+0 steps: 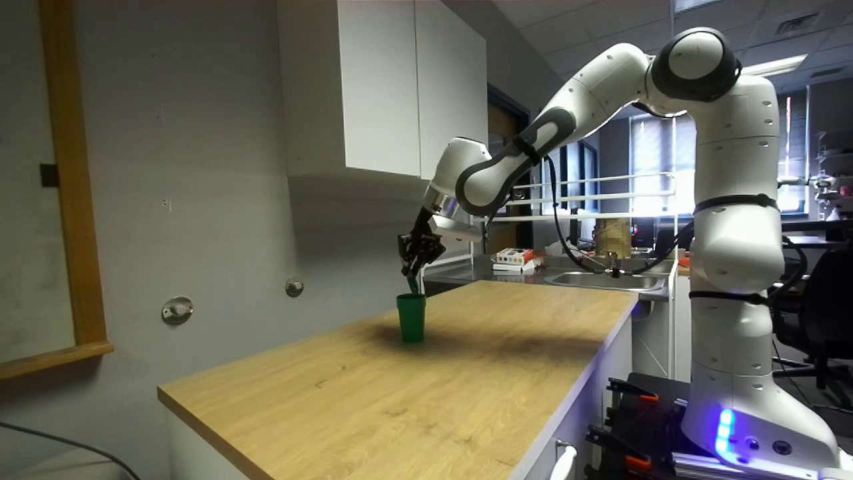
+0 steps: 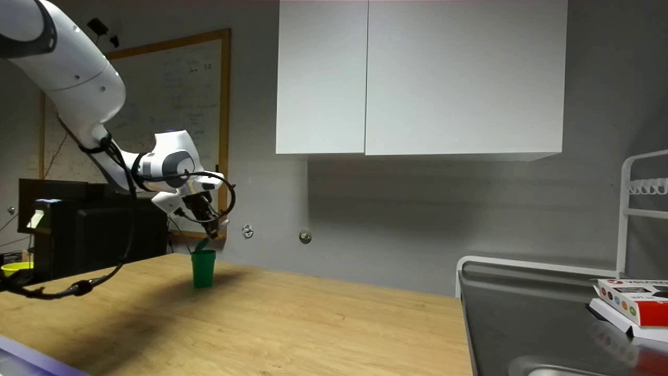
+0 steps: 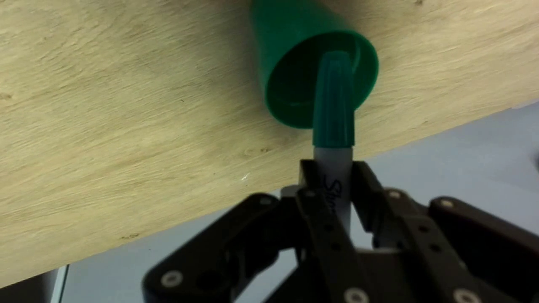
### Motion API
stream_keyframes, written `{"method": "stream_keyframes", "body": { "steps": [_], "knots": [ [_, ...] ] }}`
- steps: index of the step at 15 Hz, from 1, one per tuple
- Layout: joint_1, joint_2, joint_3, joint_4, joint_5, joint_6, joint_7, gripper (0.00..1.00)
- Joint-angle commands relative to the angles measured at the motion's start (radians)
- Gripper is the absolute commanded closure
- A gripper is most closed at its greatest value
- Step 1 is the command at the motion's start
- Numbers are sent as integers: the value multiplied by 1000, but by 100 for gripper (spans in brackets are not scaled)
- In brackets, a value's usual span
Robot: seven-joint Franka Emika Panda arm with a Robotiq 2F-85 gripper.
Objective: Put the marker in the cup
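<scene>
Two fingers point(image 3: 365, 189) of the gripper point(image 3: 334, 169) pinch the green-capped marker point(image 3: 334, 113), its tip at the mouth of the green cup point(image 1: 411, 320). It leans, so it might catch the rim and knock the cup over. I can't tell if the tip is inside; the gripper hides its back end

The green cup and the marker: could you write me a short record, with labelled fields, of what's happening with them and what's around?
Container: green cup, upright on a wooden counter
Item held: marker, green cap, pale body with dark lettering
Holder: gripper of a white robot arm, shut on the marker's body
Marker's pose: tilted, cap end down at the cup's mouth; whether the tip is inside, I can't tell
Likely next: lowering and letting go
Background: white cupboard, whiteboard
</scene>
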Motion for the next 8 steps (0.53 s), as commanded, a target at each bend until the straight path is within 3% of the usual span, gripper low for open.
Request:
{"method": "stream_keyframes", "body": {
  "steps": [1, 8],
  "knots": [
    [-14, 29, -4, -18, -116, 71, 106, 94],
    [-22, 56, -29, -20, -366, 137, 316, 94]
  ]
}}
